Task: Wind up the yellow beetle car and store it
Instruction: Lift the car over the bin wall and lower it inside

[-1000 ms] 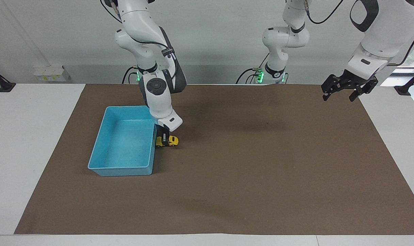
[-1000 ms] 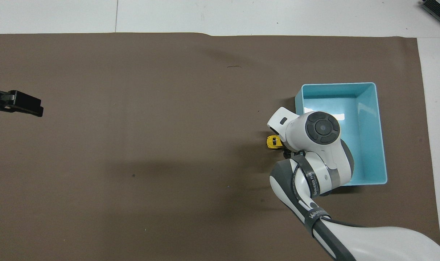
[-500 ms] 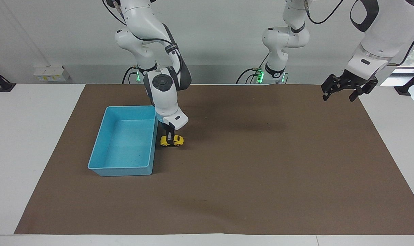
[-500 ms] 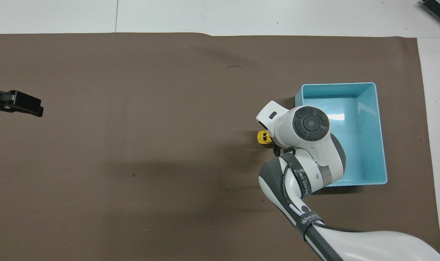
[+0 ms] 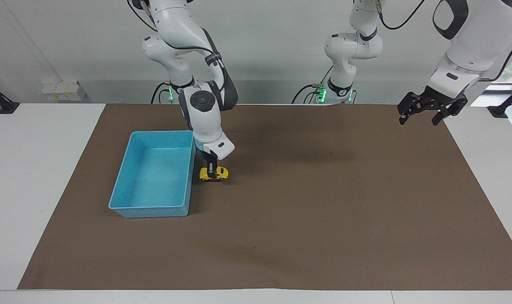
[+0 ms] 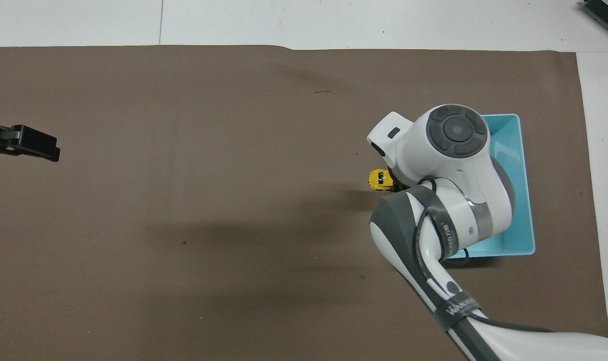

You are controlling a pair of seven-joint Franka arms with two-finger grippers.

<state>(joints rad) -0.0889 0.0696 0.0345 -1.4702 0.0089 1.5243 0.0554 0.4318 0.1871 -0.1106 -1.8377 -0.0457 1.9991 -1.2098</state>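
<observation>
Beside bin, yellow beetle car gripped

One camera sits high across the table, facing the robots and taking in the whole brown mat. The other hangs above the robots' end, looking steeply down. Both show the mat and the blue bin.

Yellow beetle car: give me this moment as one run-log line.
right gripper: shut on yellow beetle car, car above mat beside blue bin | left gripper: open, waiting above mat's edge | bin: no car inside
</observation>
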